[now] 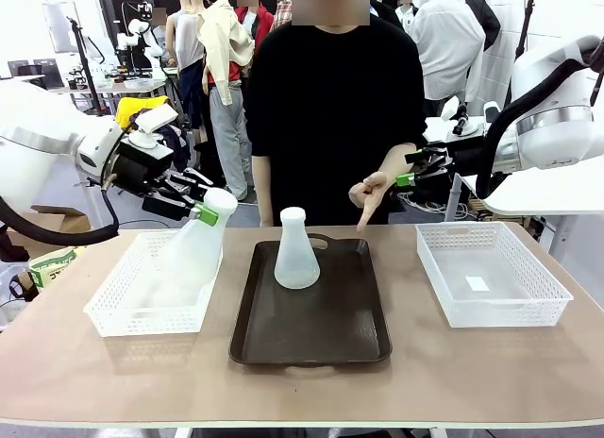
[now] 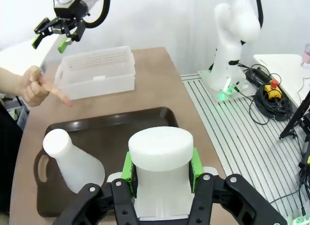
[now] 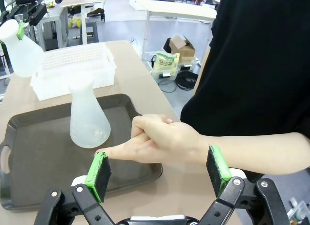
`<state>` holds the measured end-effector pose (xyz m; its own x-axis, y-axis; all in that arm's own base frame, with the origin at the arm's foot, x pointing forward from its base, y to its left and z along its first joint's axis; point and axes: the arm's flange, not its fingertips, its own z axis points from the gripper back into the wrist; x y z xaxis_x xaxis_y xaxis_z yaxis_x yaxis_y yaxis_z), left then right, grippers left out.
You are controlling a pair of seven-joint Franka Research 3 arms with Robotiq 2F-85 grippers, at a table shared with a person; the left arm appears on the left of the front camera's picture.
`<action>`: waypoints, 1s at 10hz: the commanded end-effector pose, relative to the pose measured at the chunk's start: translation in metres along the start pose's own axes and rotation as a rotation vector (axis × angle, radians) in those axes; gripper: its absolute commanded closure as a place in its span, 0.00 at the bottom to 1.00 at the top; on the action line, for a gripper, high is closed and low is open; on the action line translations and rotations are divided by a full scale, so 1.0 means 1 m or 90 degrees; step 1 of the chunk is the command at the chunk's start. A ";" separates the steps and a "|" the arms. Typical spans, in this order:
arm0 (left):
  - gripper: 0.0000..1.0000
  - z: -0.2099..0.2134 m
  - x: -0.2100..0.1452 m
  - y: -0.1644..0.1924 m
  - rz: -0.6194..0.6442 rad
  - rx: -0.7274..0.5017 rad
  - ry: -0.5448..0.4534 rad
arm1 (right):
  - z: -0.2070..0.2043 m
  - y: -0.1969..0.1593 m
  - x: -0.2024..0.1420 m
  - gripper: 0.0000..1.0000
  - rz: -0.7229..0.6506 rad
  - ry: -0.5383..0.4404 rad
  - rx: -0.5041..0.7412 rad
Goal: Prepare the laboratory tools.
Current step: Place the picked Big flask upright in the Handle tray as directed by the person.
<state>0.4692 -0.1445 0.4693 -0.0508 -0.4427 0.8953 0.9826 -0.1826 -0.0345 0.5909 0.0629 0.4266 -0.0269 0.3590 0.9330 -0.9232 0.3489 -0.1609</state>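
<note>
Flask (image 1: 200, 238), neck pinched in the left hand (image 1: 204, 211), tilts over the basket (image 1: 113, 311) at nine o'clock, tray-bound (image 1: 250, 339); right hand (image 1: 408, 169) gapes empty (person's finger (image 1: 363, 216) points to the tray).

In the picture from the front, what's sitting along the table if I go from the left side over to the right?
Left white mesh basket, with a tilted flask gripped at the neck by the left gripper above it → dark brown tray with an upright flask on it → the person's pointing hand → right white mesh basket.
</note>
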 end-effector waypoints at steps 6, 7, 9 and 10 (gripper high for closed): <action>1.00 -0.047 -0.017 0.008 -0.077 -0.102 -0.103 | 0.000 0.001 -0.001 0.00 0.000 0.001 0.003; 1.00 -0.066 -0.017 0.009 -0.135 -0.090 -0.139 | 0.000 0.001 -0.001 0.00 0.000 0.001 0.003; 1.00 -0.098 -0.023 0.014 -0.192 -0.125 -0.172 | 0.000 0.001 -0.001 0.00 0.000 0.001 0.003; 1.00 -0.111 -0.026 0.017 -0.233 -0.122 -0.186 | 0.000 0.001 -0.001 0.00 0.000 0.001 0.003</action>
<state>0.4583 -0.2315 0.3956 -0.2727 -0.1288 0.9534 0.8815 -0.4304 0.1940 0.5909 0.0630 0.4266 -0.0270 0.3590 0.9329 -0.9233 0.3487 -0.1609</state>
